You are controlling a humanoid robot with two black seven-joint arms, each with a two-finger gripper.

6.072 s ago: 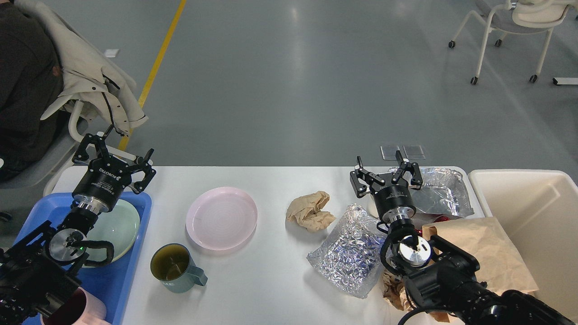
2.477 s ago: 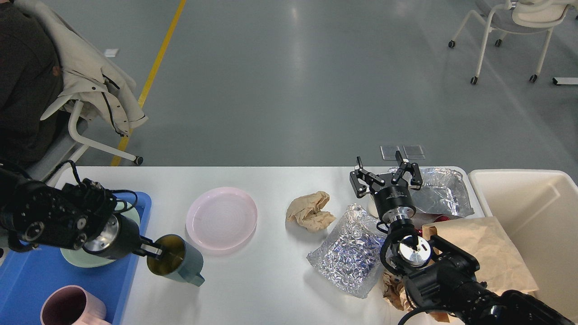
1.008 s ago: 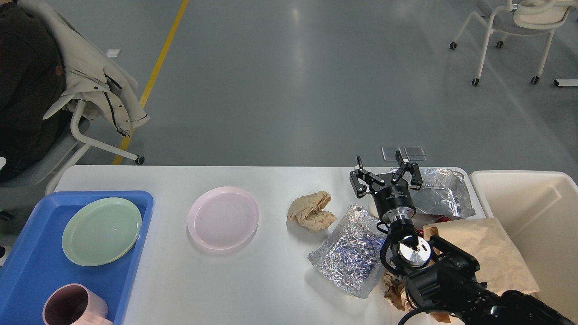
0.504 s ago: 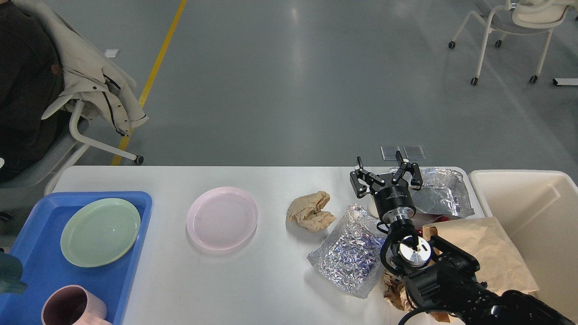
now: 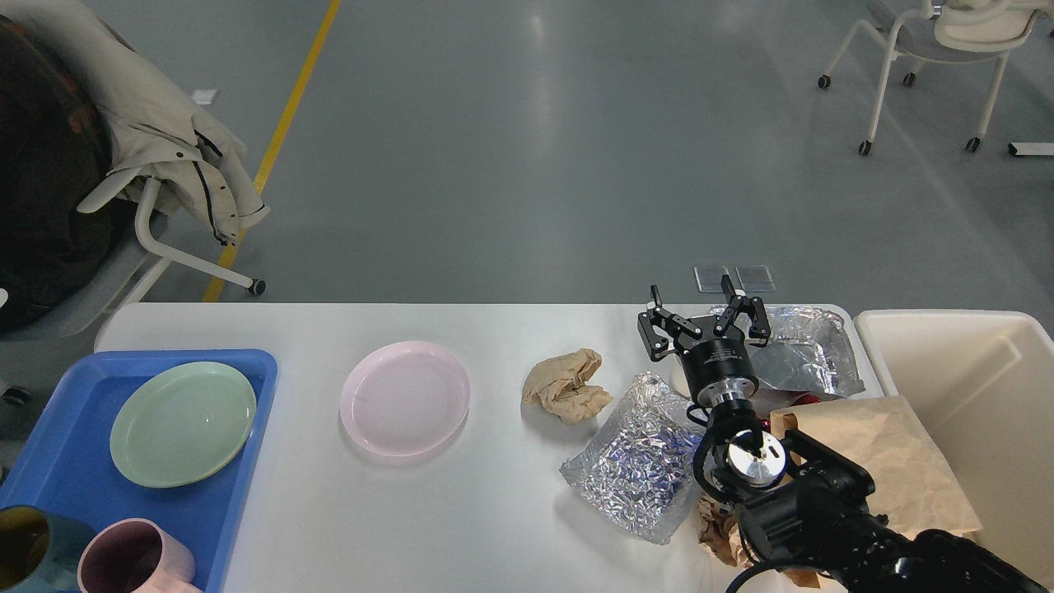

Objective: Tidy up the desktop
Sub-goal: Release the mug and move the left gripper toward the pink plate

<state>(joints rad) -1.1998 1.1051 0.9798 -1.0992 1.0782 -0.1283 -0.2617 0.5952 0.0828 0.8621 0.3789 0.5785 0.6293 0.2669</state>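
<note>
One wide white tabletop fills the lower half of the view, running from a blue tray at its left end to a cream bin standing just past its right end. On the right side of the tabletop lies a flat brown paper bag, touching the bin's near wall, with a crinkled silver foil sheet beside it and a second foil piece farther back near the corner. The right arm reaches up over this litter; its claw hangs above the back foil, fingers spread wide and holding nothing. The left claw is out of sight.

Inside the tray sits a pale green plate, and at the tray's near edge stand a mauve cup and a teal mug, side by side and touching or nearly so. A pink plate rests alone on bare tabletop between tray and litter. A crumpled tan paper wad lies just right of it, apart from the foil.
</note>
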